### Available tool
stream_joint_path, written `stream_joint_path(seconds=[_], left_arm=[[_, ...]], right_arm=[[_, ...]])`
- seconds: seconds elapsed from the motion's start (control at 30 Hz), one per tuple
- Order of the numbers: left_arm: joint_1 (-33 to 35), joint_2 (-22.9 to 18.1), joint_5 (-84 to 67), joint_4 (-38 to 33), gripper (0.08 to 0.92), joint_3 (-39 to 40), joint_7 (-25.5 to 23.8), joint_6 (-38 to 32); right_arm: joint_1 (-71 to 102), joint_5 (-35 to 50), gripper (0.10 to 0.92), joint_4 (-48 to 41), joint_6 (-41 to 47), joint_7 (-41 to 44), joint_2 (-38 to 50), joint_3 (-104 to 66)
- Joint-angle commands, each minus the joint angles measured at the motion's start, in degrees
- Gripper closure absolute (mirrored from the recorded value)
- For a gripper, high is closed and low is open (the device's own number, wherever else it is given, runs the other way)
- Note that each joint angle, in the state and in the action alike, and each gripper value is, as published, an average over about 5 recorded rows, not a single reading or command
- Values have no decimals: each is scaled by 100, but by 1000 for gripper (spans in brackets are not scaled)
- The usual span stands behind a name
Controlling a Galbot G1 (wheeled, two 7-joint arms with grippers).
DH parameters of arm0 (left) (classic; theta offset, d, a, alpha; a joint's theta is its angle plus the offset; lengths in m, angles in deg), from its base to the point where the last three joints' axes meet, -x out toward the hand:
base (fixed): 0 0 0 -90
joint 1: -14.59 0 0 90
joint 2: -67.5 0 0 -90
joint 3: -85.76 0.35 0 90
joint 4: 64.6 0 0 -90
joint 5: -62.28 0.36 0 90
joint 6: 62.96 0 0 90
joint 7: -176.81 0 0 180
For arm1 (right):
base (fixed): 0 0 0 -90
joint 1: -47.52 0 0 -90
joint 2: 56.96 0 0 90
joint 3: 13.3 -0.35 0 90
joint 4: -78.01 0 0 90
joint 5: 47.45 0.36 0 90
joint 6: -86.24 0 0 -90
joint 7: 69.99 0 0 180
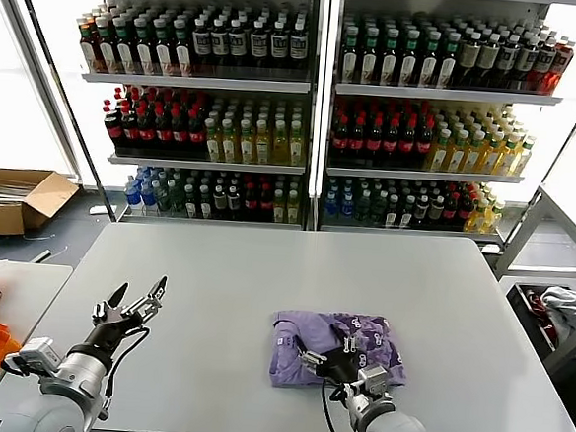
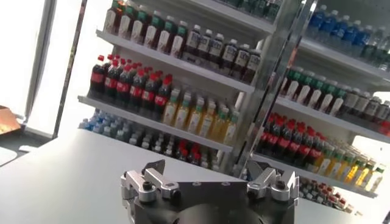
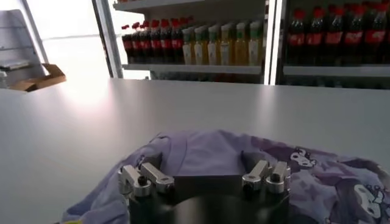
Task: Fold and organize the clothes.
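Fabric this thin will weigh almost nothing and sag wherever it is unsupported, so the lavender T-shirt [image 1: 334, 348] probably calls for a pinch at an edge or corner, not at its middle. It lies bunched into a rough rectangle, dark print showing, on the grey table [image 1: 264, 274] at about 5 o'clock from the tabletop's centre. The right gripper [image 1: 335, 363] sits over the shirt's near edge; the right wrist view shows cloth just beyond its knuckles, and its claw is spread, not closed on the cloth. The left gripper [image 1: 136, 297] hangs above bare table at about 8 o'clock, fingers spread wide and holding nothing, well apart from the shirt.
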Motion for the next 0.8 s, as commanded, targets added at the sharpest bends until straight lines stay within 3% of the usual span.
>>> stream_joint_path(seconds=[0.03, 0.3, 0.47, 0.8], left_arm=[[3, -73, 43, -60, 177, 24, -4, 20], [20, -47, 34, -34, 177, -138, -69, 10], [217, -66, 52, -53, 177, -407, -270, -13], [772, -632, 72, -291, 177, -1131, -766, 15]], right_arm=[[-100, 198, 203, 826, -138, -125, 21, -38], [313, 180, 203, 1904, -938, 445, 338, -1470], [868, 7, 203, 1810, -1209, 651, 231, -2711], [1834, 253, 203, 1408, -1581, 1112, -7, -4311]])
